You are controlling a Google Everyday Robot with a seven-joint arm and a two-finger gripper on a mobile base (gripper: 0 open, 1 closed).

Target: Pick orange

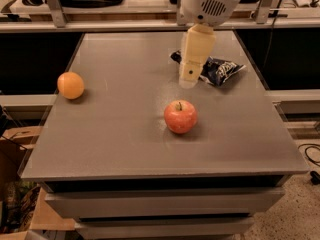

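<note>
The orange (70,85) is small, round and plain yellow-orange, and lies near the left edge of the grey table (125,134). The gripper (190,78) hangs from the white arm head at the top middle, pointing down over the table's far middle. It is well to the right of the orange and just above and behind the red apple (180,116). It holds nothing that I can see.
The red apple with a stem sits at the table's middle. A dark blue snack bag (217,70) lies at the far right, partly behind the gripper. Shelving and metal posts run along the back. Cardboard boxes sit on the floor at the left.
</note>
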